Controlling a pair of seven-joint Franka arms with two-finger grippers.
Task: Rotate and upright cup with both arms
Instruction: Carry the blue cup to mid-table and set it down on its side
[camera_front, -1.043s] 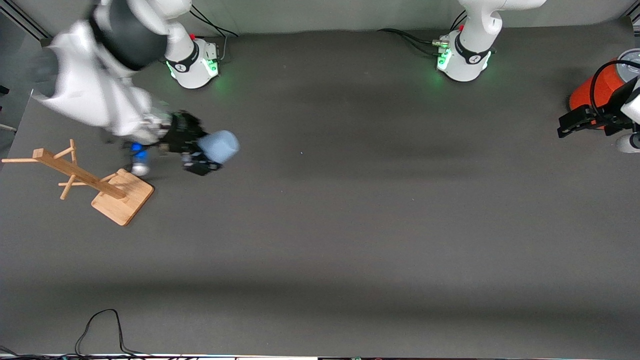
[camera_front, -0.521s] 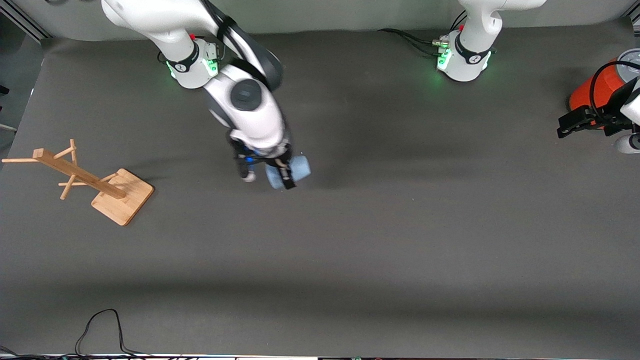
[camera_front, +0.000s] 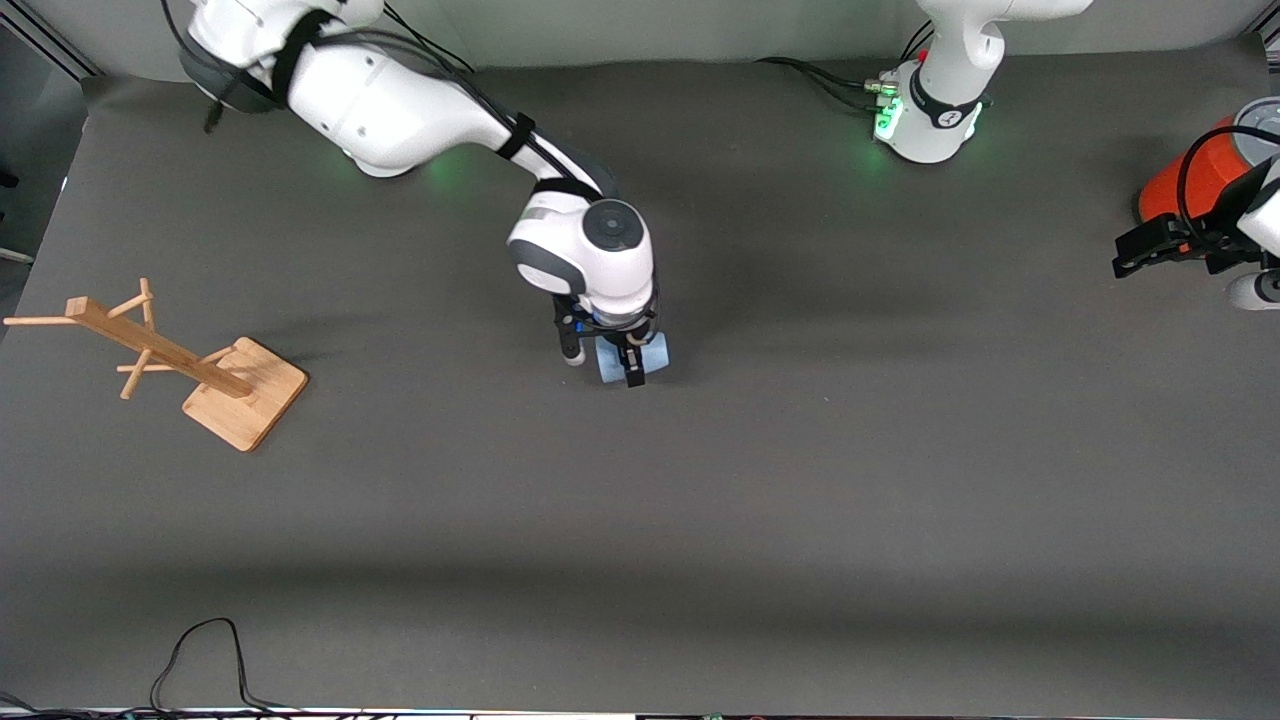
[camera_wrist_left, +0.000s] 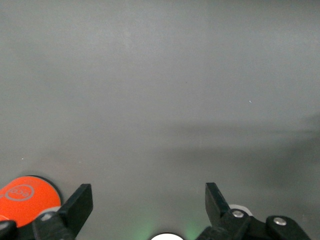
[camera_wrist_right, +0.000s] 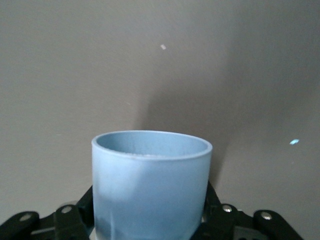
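The pale-blue cup (camera_front: 650, 355) is held by my right gripper (camera_front: 630, 362), low over the middle of the table. In the right wrist view the cup (camera_wrist_right: 150, 185) fills the space between the black fingers (camera_wrist_right: 75, 215), and its open rim is turned so that the inside shows. My right gripper (camera_wrist_right: 150, 222) is shut on the cup. My left gripper (camera_front: 1135, 255) waits open and empty at the left arm's end of the table, beside the red-orange can (camera_front: 1185, 185). In the left wrist view my left gripper (camera_wrist_left: 147, 205) has its jaws wide apart with only table between them.
A wooden rack (camera_front: 170, 355) on a square base stands at the right arm's end of the table. The red-orange can also shows in the left wrist view (camera_wrist_left: 22, 200). A black cable (camera_front: 200, 650) loops at the table edge nearest the front camera.
My right arm has swung from beside the wooden rack to the middle of the table, carrying the cup with it. My left arm has not moved.
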